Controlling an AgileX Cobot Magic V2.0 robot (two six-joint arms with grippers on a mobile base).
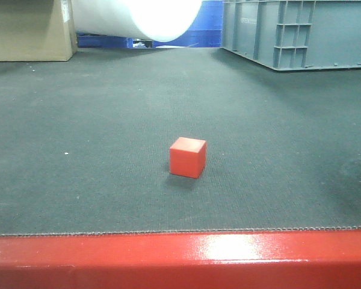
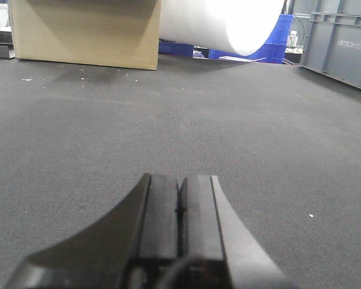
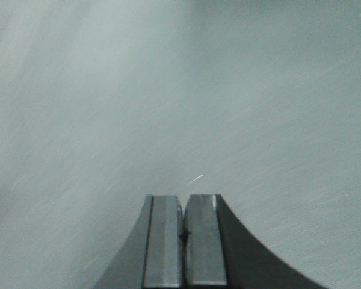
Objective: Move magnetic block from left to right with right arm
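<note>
While sitting alone on the dark grey woven mat [image 1: 96, 120], small bright-red matte cube [image 1: 188, 157] parked roughly mid-frame in the front view, a touch right of centre, one corner turned toward the camera, flat on the mat with nothing touching it. Glossy red rail [image 1: 180, 262] across the bottom edge of that view, just past the mat's near border. Way at the back: tan cardboard box [image 1: 27, 30] on the far left, big white roll [image 1: 150, 15] next to it, bit of blue bin [image 1: 204, 24] behind, and a grey ribbed plastic crate [image 1: 301, 33] at far right. No arm showing in the front view at all. Left wrist view: black left gripper [image 2: 180, 180] low over the mat, fingers pressed together with only a thin seam between, holding nothing; same cardboard box, white roll and grey crate visible beyond it, no cube in sight there. Right wrist view: right gripper [image 3: 182, 201] also closed up tight, pads meeting at a hairline gap, nothing clamped, and just smeared, streaky grey mat behind it, too blurred to make out anything else. Cube not visible from either wrist cam, so can't tell how near either gripper is to it.
</note>
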